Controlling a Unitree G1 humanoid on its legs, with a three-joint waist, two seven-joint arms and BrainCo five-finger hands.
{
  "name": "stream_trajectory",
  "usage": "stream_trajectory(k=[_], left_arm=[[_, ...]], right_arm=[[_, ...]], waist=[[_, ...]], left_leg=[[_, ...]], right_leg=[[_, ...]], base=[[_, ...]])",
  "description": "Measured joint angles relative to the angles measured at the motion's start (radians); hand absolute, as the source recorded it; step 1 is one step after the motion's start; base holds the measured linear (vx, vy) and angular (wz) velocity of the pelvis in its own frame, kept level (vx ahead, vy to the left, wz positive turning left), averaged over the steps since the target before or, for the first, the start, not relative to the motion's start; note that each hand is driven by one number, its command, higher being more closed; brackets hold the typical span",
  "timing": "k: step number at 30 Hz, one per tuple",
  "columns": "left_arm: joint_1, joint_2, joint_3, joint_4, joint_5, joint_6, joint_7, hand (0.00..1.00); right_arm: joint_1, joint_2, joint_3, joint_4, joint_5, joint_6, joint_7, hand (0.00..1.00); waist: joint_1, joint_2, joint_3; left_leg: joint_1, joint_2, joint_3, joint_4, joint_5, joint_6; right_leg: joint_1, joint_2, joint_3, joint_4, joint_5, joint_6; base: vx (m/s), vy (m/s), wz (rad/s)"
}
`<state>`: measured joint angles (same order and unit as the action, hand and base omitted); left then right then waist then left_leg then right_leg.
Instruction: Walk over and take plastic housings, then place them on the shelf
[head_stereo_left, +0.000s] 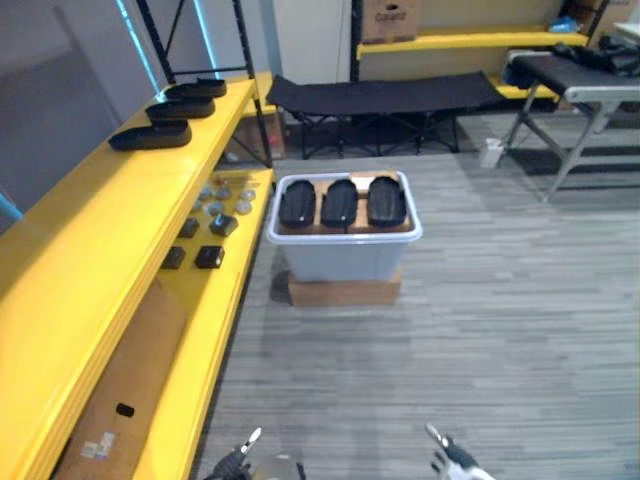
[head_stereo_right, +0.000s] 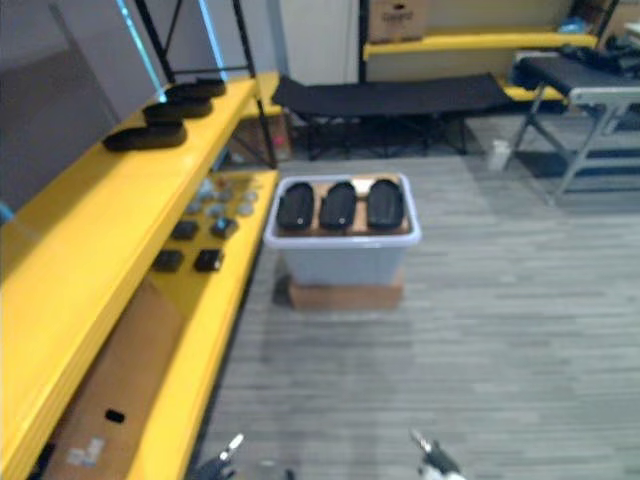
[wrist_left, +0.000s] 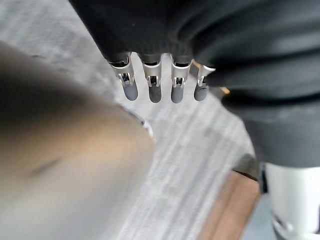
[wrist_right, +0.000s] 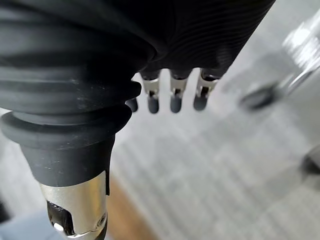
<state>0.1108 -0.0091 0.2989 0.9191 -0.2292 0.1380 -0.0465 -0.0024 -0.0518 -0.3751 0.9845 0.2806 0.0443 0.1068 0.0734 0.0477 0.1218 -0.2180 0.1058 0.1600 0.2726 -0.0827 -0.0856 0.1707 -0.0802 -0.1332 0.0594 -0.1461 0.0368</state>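
**Walk to the bin, hands free**

The shelf (head_stereo_left: 90, 240) runs along outside my left robot hand (wrist_left: 154, 93). The bin (head_stereo_left: 345, 260) stands well ahead, between both hands, three housings (head_stereo_left: 340, 203) side by side on top. Left and right robot hand (wrist_right: 175, 102) hang released, empty. I'd step straight forward, clear of the shelf edge. A cot (head_stereo_left: 385, 95) lies beyond; small parts (head_stereo_left: 210, 257) sit on the lower shelf.
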Motion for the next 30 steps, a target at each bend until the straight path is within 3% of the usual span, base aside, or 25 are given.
stream_trajectory(k=[1, 2, 3, 4, 5, 7, 8, 9, 10, 11, 13, 15, 17, 18, 19, 20, 21, 23, 25, 28, 29, 30], left_arm=[[0.0, 0.003, 0.002, -0.003, 0.004, -0.001, -0.007, 0.0], [0.0, 0.021, 0.001, -0.013, 0.012, -0.001, -0.011, 0.0], [-0.005, 0.037, 0.0, -0.018, 0.011, 0.0, -0.013, 0.0], [-0.007, 0.042, 0.001, -0.021, 0.011, 0.0, -0.013, 0.0], [-0.006, 0.047, 0.0, -0.029, 0.008, 0.003, -0.008, 0.0], [-0.007, 0.045, 0.0, -0.03, 0.003, 0.005, 0.003, 0.0], [-0.006, 0.045, 0.0, -0.02, 0.003, 0.006, 0.008, 0.0], [-0.005, 0.054, -0.009, -0.001, 0.004, 0.01, 0.014, 0.0], [-0.004, 0.061, -0.019, 0.009, 0.008, 0.012, 0.019, 0.0], [0.002, 0.077, -0.049, 0.031, 0.015, 0.016, 0.023, 0.0], [0.009, 0.083, -0.053, 0.055, 0.018, 0.017, 0.024, 0.0], [0.009, 0.088, -0.072, 0.055, 0.017, 0.015, 0.024, 0.0], [0.007, 0.092, -0.071, 0.052, 0.009, 0.015, 0.024, 0.0], [0.01, 0.101, -0.061, 0.046, 0.008, 0.015, 0.025, 0.0], [0.014, 0.084, -0.026, 0.07, 0.008, 0.019, 0.03, 0.0], [0.016, 0.069, -0.019, 0.072, 0.007, 0.018, 0.03, 0.0], [0.023, 0.038, -0.007, 0.072, 0.008, 0.017, 0.03, 0.0], [0.012, 0.016, 0.003, 0.07, 0.007, 0.016, 0.03, 0.0], [0.004, 0.01, 0.005, 0.074, -0.012, 0.015, 0.034, 0.0], [0.01, 0.034, 0.021, 0.074, -0.087, 0.021, 0.044, 0.0], [0.01, 0.036, 0.028, 0.074, -0.086, 0.023, 0.045, 0.0], [0.013, 0.04, 0.034, 0.073, -0.086, 0.024, 0.051, 0.0]], right_arm=[[0.006, 0.004, 0.028, 0.0, -0.01, 0.01, 0.002, 0.0], [0.004, 0.015, 0.056, -0.001, -0.026, 0.02, 0.003, 0.0], [-0.001, 0.019, 0.076, 0.0, -0.058, 0.032, 0.006, 0.0], [-0.002, 0.019, 0.087, 0.0, -0.066, 0.036, 0.006, 0.0], [0.002, 0.017, 0.092, 0.0, -0.069, 0.045, 0.007, 0.0], [0.003, 0.012, 0.09, 0.006, -0.069, 0.051, 0.014, 0.0], [-0.006, 0.007, 0.091, 0.021, -0.07, 0.052, 0.025, 0.0], [-0.012, 0.006, 0.091, 0.048, -0.074, 0.052, 0.027, 0.0], [-0.01, 0.006, 0.091, 0.06, -0.084, 0.054, 0.027, 0.0], [0.002, 0.006, 0.092, 0.078, -0.092, 0.059, 0.028, 0.0], [0.0, 0.002, 0.092, 0.078, -0.103, 0.052, 0.027, 0.0], [-0.004, 0.002, 0.087, 0.075, -0.109, 0.048, 0.024, 0.0], [-0.001, 0.004, 0.064, 0.065, -0.119, 0.048, 0.024, 0.0], [0.003, 0.012, 0.055, 0.065, -0.137, 0.048, 0.024, 0.0], [0.006, 0.008, 0.055, 0.067, -0.151, 0.047, 0.023, 0.0], [0.012, 0.001, 0.055, 0.067, -0.156, 0.049, 0.023, 0.0], [0.017, -0.013, 0.055, 0.066, -0.158, 0.049, 0.023, 0.0], [0.021, -0.017, 0.052, 0.066, -0.155, 0.055, 0.021, 0.0], [0.021, -0.017, 0.049, 0.072, -0.153, 0.062, 0.021, 0.0], [0.028, -0.004, 0.045, 0.098, -0.126, 0.064, 0.001, 0.0], [0.03, -0.002, 0.045, 0.102, -0.123, 0.067, 0.0, 0.0], [0.039, -0.003, 0.045, 0.106, -0.119, 0.072, -0.002, 0.0]], waist=[[0.011, -0.018, 0.004], [0.012, -0.035, 0.007], [0.009, -0.076, 0.01], [0.01, -0.077, 0.015], [0.018, -0.1, 0.011], [0.032, -0.101, 0.011], [0.038, -0.087, 0.021], [0.022, -0.064, 0.038], [0.019, -0.064, 0.039], [0.019, -0.053, 0.038], [0.011, -0.052, 0.036], [-0.001, -0.046, 0.04], [-0.004, -0.06, 0.04], [-0.001, -0.092, 0.039], [0.004, -0.068, 0.041], [-0.001, -0.056, 0.031], [0.0, -0.019, 0.015], [0.0, 0.008, 0.007], [0.001, 0.002, 0.005], [0.007, -0.03, 0.005], [0.01, -0.035, 0.003], [0.022, -0.032, 0.004]], left_leg=[[0.03, -0.019, 0.003, -0.001, 0.042, 0.02], [0.042, -0.042, 0.019, 0.007, 0.018, 0.039], [0.042, -0.065, 0.023, 0.031, -0.018, 0.051], [0.041, -0.069, 0.024, 0.043, -0.035, 0.055], [0.053, -0.083, 0.025, 0.056, -0.066, 0.069], [0.093, -0.096, 0.037, 0.037, -0.088, 0.08], [0.15, -0.093, 0.046, 0.007, -0.099, 0.094], [0.212, -0.092, 0.045, -0.015, -0.112, 0.109], [0.246, -0.091, 0.045, -0.025, -0.113, 0.112], [0.296, -0.087, 0.05, -0.039, -0.116, 0.113], [0.332, -0.074, 0.043, -0.057, -0.117, 0.111], [0.336, -0.052, 0.017, -0.059, -0.125, 0.097], [0.357, -0.042, -0.012, -0.066, -0.152, 0.054], [0.378, -0.054, -0.015, -0.068, -0.167, 0.032], [0.413, -0.026, -0.03, -0.063, -0.195, 0.001], [0.41, -0.008, -0.043, -0.061, -0.196, -0.002], [0.413, 0.029, -0.044, -0.065, -0.215, -0.017], [0.409, 0.064, -0.06, -0.075, -0.225, -0.023], [0.407, 0.078, -0.098, -0.069, -0.22, -0.019], [0.302, 0.064, -0.124, 0.177, -0.185, 0.009], [0.27, 0.066, -0.124, 0.239, -0.17, 0.001], [0.201, 0.075, -0.121, 0.375, -0.118, -0.035]], right_leg=[[0.015, -0.016, 0.014, 0.028, -0.028, 0.017], [0.021, -0.044, 0.026, 0.044, -0.043, 0.018], [0.023, -0.067, 0.03, 0.066, -0.054, 0.019], [0.021, -0.073, 0.03, 0.078, -0.054, 0.019], [0.007, -0.083, 0.033, 0.129, -0.047, 0.024], [-0.042, -0.097, 0.07, 0.258, -0.041, 0.037], [-0.109, -0.107, 0.081, 0.446, -0.019, 0.091], [-0.163, -0.119, 0.066, 0.604, -0.036, 0.122], [-0.176, -0.131, 0.04, 0.645, -0.06, 0.112], [-0.201, -0.147, -0.04, 0.669, -0.095, 0.068], [-0.251, -0.138, -0.122, 0.57, -0.121, 0.028], [-0.294, -0.117, -0.149, 0.372, -0.084, 0.026], [-0.327, -0.131, -0.145, 0.177, 0.078, 0.023], [-0.332, -0.153, -0.145, 0.127, 0.189, 0.033], [-0.33, -0.137, -0.15, 0.177, 0.253, 0.035], [-0.324, -0.121, -0.166, 0.179, 0.245, 0.025], [-0.313, -0.081, -0.175, 0.149, 0.214, 0.021], [-0.31, -0.04, -0.191, 0.124, 0.195, 0.01], [-0.307, -0.022, -0.201, 0.125, 0.176, 0.008], [-0.235, -0.025, -0.216, 0.055, 0.175, 0.011], [-0.22, -0.023, -0.216, 0.034, 0.176, 0.012], [-0.187, -0.014, -0.213, -0.009, 0.178, 0.014]], base=[[0.26, 0.266, -0.31], [0.36, 0.274, -0.24], [0.31, 0.195, -0.07], [0.37, 0.217, -0.01], [0.32, 0.179, -0.04], [0.34, 0.185, -0.26], [0.37, 0.151, -0.26], [0.34, 0.105, -0.11], [0.29, 0.043, 0.06], [0.15, -0.011, 0.03], [-0.06, -0.085, 0.18], [-0.19, -0.049, 0.46], [-0.15, -0.053, 0.34], [0.04, -0.233, 0.1], [0.12, -0.274, 0.03], [0.23, -0.33, -0.05], [0.17, -0.2, -0.04], [0.14, -0.168, -0.06], [0.11, -0.115, 0.03], [0.01, -0.025, 0.12], [-0.04, 0.001, 0.14], [-0.03, -0.003, 0.09]])
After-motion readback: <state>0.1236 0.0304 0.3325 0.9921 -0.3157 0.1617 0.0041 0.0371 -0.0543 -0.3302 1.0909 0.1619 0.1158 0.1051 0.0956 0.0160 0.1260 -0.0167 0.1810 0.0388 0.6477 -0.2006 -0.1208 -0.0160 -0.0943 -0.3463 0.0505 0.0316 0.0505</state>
